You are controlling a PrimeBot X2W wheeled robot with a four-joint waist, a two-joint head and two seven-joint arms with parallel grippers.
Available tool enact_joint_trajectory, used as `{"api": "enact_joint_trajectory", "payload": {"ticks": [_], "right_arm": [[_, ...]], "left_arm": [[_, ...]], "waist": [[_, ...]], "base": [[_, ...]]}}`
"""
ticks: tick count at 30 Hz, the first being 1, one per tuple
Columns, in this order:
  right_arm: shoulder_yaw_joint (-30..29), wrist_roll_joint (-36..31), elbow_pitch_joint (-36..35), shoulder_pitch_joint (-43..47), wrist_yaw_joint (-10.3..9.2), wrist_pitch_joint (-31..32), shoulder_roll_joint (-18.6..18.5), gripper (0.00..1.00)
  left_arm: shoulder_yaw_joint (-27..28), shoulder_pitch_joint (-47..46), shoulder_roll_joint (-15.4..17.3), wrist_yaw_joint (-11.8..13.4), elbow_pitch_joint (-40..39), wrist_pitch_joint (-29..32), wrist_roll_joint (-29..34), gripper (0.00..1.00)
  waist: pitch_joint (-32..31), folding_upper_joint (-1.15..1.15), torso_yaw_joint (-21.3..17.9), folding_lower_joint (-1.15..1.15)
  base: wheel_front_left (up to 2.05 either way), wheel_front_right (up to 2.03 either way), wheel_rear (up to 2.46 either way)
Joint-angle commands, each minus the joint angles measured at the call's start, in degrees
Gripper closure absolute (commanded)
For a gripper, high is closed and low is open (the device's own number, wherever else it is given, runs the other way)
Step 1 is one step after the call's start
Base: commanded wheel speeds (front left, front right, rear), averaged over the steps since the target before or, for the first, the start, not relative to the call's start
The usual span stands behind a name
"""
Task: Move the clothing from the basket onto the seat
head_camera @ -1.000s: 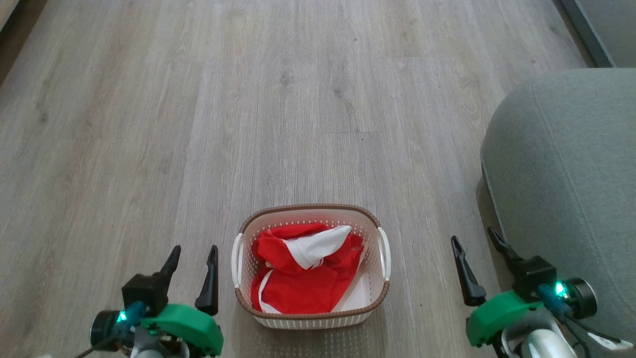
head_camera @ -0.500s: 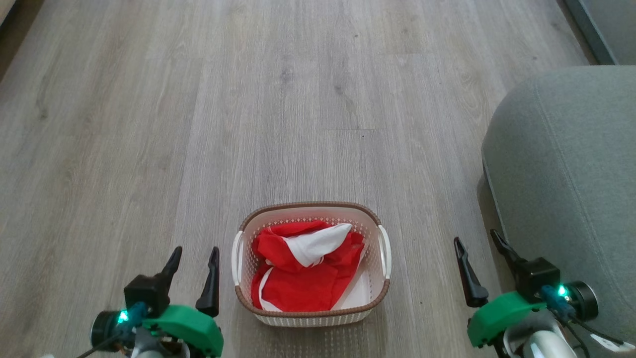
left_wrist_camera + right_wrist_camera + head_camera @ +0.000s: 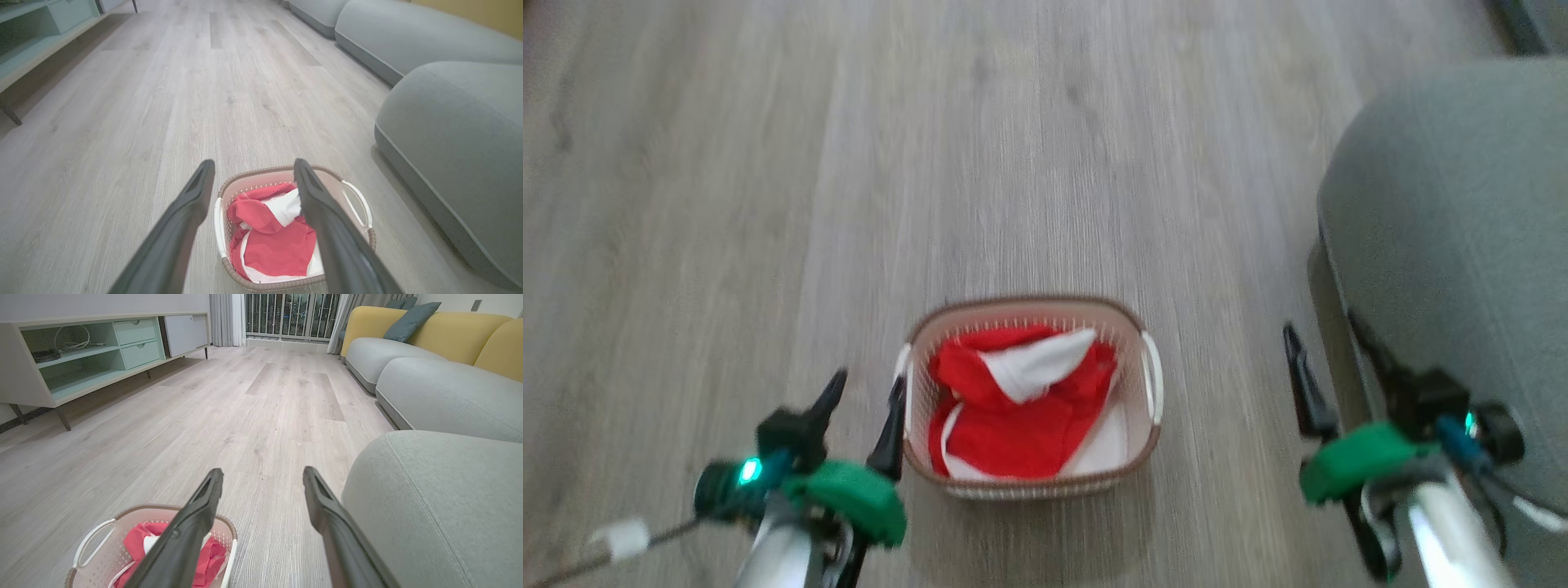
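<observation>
The cream basket (image 3: 1147, 384) with a brown rim stands on the wood floor, low in the middle of the blurred head view. The red and white clothing (image 3: 1013, 425) lies crumpled inside it. My left gripper (image 3: 867, 384) is open just left of the basket, its right fingertip by the left handle. From the left wrist view its fingers frame the basket (image 3: 355, 200) and the clothing (image 3: 278, 249). My right gripper (image 3: 1323, 327) is open between the basket and the grey-green seat (image 3: 1445, 229). The right wrist view shows the seat (image 3: 441, 506) at right and the basket (image 3: 94, 535) at lower left.
Pale wood floor (image 3: 849, 163) stretches ahead. More grey sofa sections (image 3: 441, 392) with yellow backs run along the right. A low cabinet (image 3: 81, 363) with open shelves and drawers lines the left wall, and a balcony door (image 3: 294, 314) stands far back.
The head view has shifted and blurred, so the camera moved. Both grippers have risen in the picture and stay open. The left gripper has come closer to the basket's left side.
</observation>
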Motion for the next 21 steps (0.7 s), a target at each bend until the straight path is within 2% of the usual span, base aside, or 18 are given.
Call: {"api": "enact_joint_trajectory", "payload": {"ticks": [1,2,11,21], "right_arm": [[0.9,-0.21,-2.73,-4.47,-0.01,-0.59,-0.29,0.0],[0.54,-0.4,-3.6,-6.74,-0.01,-0.59,-0.23,0.0],[-0.05,-0.32,-7.55,-17.11,-0.01,-0.59,0.06,0.0],[0.62,3.52,-11.06,-20.98,-0.01,-0.59,0.12,0.0]], "left_arm": [[0.7,-5.6,0.55,-0.55,-0.34,-0.79,1.19,0.0],[-0.52,-9.27,0.55,-1.11,1.78,-0.79,2.76,0.0],[-7.2,-28.42,1.57,-3.24,14.66,-0.79,7.82,0.0],[-11.61,-44.48,3.73,-3.72,31.9,-0.79,10.36,0.0]], "waist": [[5.04,0.0,-0.73,0.0],[9.22,0.0,-1.27,0.0],[27.33,0.0,-5.82,0.0],[38.72,0.0,-12.41,0.0]], "base": [[0.0,0.0,0.0],[0.0,0.0,0.0],[0.0,0.0,0.0],[0.0,0.0,0.0]]}}
